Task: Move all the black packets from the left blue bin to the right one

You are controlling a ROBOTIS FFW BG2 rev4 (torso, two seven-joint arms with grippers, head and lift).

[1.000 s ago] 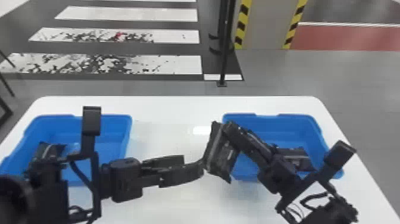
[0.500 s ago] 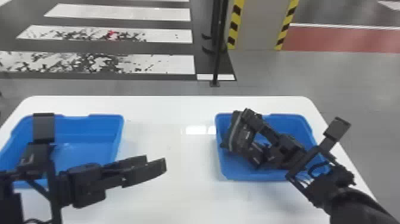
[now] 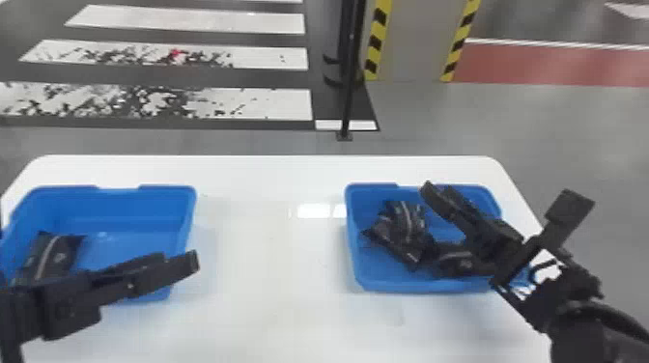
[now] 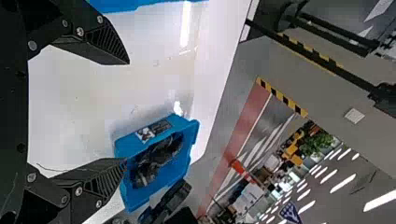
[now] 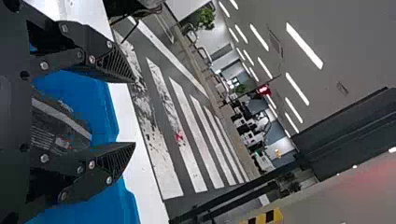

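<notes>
My left gripper (image 3: 178, 265) is over the near right part of the left blue bin (image 3: 120, 193); in the left wrist view the left gripper (image 4: 127, 111) stands open with nothing held. A black packet (image 3: 55, 253) lies at the left side of that bin. My right gripper (image 3: 434, 193) is above the right blue bin (image 3: 386, 285), and in the right wrist view the right gripper (image 5: 135, 112) has its fingers apart, a black packet (image 5: 60, 126) lying below. Black packets (image 3: 403, 231) overlap in the right bin's left and middle part, partly hidden by the right arm.
Both bins stand on a white table (image 3: 270, 280), with bare tabletop between them. Beyond the table's far edge a dark post (image 3: 348, 87) rises from the floor.
The packet that was between the two grippers now lies in the right bin, let go by my right gripper. The left gripper drew away leftward, then came over the left bin's near side.
</notes>
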